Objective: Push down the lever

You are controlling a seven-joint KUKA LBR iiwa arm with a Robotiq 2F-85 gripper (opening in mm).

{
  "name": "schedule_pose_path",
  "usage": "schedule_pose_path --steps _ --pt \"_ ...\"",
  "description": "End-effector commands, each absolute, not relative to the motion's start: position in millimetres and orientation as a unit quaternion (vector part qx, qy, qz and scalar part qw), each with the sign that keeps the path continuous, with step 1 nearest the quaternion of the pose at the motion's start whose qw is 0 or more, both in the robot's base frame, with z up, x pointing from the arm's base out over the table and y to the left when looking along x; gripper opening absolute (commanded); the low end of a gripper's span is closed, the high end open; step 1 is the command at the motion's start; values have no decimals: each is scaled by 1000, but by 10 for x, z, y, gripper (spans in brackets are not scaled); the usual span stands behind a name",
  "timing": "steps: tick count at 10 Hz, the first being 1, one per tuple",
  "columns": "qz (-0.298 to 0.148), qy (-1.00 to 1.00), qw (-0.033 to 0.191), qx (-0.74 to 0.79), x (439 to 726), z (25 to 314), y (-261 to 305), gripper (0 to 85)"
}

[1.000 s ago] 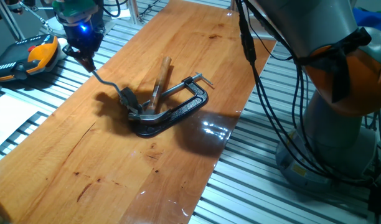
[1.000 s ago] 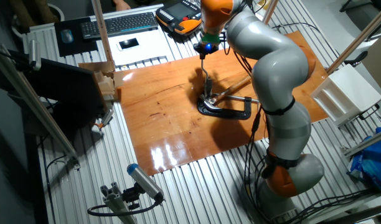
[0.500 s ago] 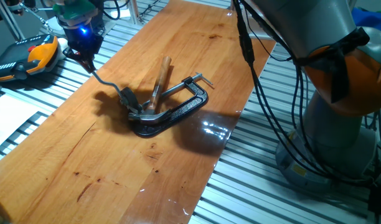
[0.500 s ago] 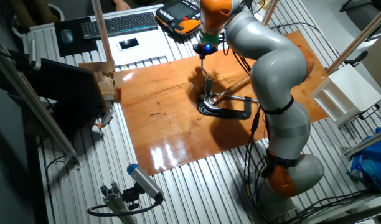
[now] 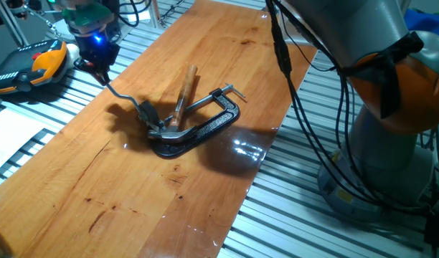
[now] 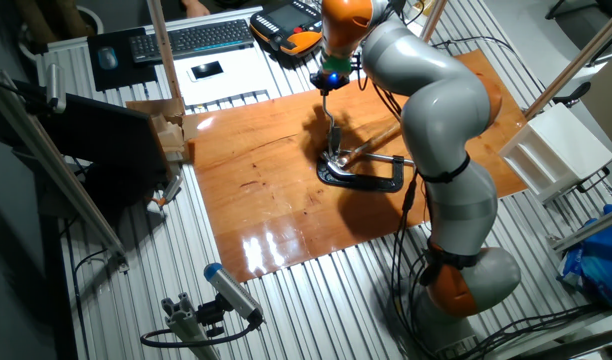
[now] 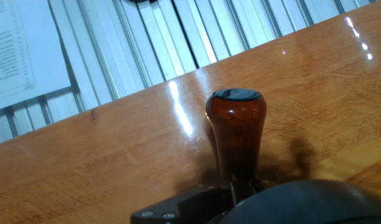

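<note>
The lever [image 5: 126, 98] is a thin bent metal rod that rises from a small silver bracket [image 5: 153, 122] on the wooden board [image 5: 97, 186] toward the upper left. My gripper [image 5: 101, 72] sits at the rod's upper end, its fingers tapered together, and covers the knob in this view. In the other fixed view the gripper [image 6: 327, 90] hangs just above the lever [image 6: 333, 135]. The hand view shows the dark reddish knob [image 7: 235, 121] close up and upright; no fingertips show there.
A black C-clamp [image 5: 205, 129] and a wooden-handled hammer [image 5: 185, 89] lie right beside the bracket. An orange teach pendant [image 5: 40, 64] lies off the board's left edge. A keyboard [image 6: 186, 40] and papers lie beyond the board. Arm cables [image 5: 291, 79] hang over the board's right side.
My gripper has edged slightly down and to the left along the lever's end. The lever, the clamp and the hammer have not visibly moved.
</note>
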State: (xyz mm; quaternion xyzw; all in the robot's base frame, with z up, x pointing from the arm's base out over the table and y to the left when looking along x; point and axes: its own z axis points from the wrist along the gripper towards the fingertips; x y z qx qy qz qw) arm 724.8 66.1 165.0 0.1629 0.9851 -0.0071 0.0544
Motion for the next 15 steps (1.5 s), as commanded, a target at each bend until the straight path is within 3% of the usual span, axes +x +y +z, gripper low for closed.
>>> schedule_pose_path --steps 1,5,7,9,11,15 --pt "-7 985 55 161 7253 1639 655 0" --pt "-5 986 53 158 7259 1629 660 0" --pt "3 988 67 139 7259 1629 660 0" --pt "13 997 32 75 7259 1629 660 0" --pt "15 998 46 46 7259 1629 660 0" --pt "-14 994 105 19 7259 1629 660 0"
